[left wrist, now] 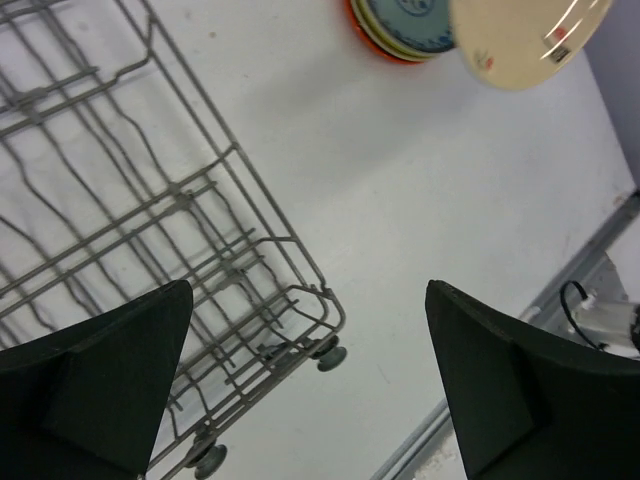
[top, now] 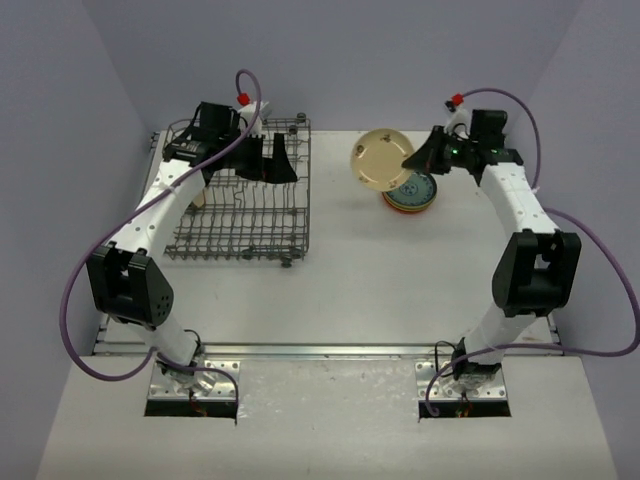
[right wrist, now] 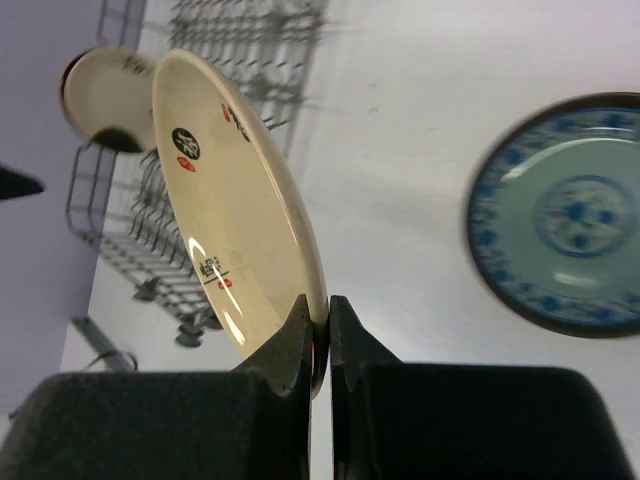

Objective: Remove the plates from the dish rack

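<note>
– Right gripper (right wrist: 320,330), what's it got?
– Clamped on the rim of a beige plate (right wrist: 235,200), on edge, disc running up away from the fingers, top side facing the dish rack (top: 245,215), above the stacked plates (top: 410,192) on the desk (top: 400,290)
– Writing?
– Black round stamp, red marks, unreadable
– Left gripper (left wrist: 308,300)?
– Spread wide over the rack
</note>
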Controlling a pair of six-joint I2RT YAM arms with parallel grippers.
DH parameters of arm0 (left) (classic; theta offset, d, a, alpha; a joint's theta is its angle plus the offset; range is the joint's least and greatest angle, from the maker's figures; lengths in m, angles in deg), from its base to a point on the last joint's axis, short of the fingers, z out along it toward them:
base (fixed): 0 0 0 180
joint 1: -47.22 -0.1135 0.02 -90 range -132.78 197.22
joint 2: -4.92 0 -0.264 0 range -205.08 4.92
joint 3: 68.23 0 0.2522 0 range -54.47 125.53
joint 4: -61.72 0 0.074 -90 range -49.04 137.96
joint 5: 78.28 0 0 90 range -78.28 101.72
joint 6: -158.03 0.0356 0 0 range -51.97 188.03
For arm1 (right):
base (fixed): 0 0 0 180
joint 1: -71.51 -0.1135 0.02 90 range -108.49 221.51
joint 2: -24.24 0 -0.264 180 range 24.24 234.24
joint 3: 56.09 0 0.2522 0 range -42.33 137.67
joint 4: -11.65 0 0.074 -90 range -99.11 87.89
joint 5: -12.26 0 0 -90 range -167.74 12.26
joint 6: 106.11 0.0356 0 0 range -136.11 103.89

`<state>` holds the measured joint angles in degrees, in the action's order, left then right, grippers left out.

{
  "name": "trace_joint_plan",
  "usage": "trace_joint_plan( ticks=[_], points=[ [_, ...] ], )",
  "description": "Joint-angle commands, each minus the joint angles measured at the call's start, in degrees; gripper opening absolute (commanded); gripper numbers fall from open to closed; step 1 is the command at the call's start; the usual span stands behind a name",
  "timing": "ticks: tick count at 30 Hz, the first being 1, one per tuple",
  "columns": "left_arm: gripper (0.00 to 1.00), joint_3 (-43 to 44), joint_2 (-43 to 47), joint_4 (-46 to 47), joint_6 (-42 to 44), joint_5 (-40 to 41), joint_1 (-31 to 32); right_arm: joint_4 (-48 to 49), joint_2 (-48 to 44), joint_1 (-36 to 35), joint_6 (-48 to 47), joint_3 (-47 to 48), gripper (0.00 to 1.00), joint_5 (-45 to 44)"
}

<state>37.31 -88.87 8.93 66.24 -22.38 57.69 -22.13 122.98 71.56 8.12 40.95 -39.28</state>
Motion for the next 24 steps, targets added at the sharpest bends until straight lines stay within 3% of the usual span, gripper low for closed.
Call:
trace_joint_plan(
  ticks=[1,8,15,16,19,20,22,24],
  points=[
    [1.0,2.94,-0.34,1.35,-0.43,10.84,-1.5,-4.36,6.91,9.27,0.21,2.54,0.0,-1.06],
    [1.0,3.23,1.25,1.95,-0.58,19.95,-1.87,-6.71,16.55,12.96,1.37,7.64,0.0,-1.89],
    [1.0,2.96,1.58,2.03,-0.5,20.23,-2.21,-8.65,22.05,13.04,3.19,13.07,0.02,-1.82],
    [1.0,2.88,1.42,2.03,-0.58,20.55,-2.21,-9.14,22.62,12.96,3.11,13.56,0.14,-2.15],
    [1.0,2.95,1.34,2.18,-0.9,22.47,-2.37,-10.68,23.06,12.97,3.11,14.39,0.71,-3.67],
    [1.0,3.16,1.33,2.27,-1.06,23.82,-2.48,-11.21,22.99,12.96,3.11,14.74,0.83,-3.74],
    [1.0,3.65,1.41,2.43,-1.45,27.02,-2.73,-12.64,22.26,12.92,3.11,15.36,0.98,-3.66],
    [1.0,4.11,1.69,2.75,-1.82,29.87,-3.08,-14.18,20.85,12.6,3.0,15.69,0.99,-4.12]
  ],
)
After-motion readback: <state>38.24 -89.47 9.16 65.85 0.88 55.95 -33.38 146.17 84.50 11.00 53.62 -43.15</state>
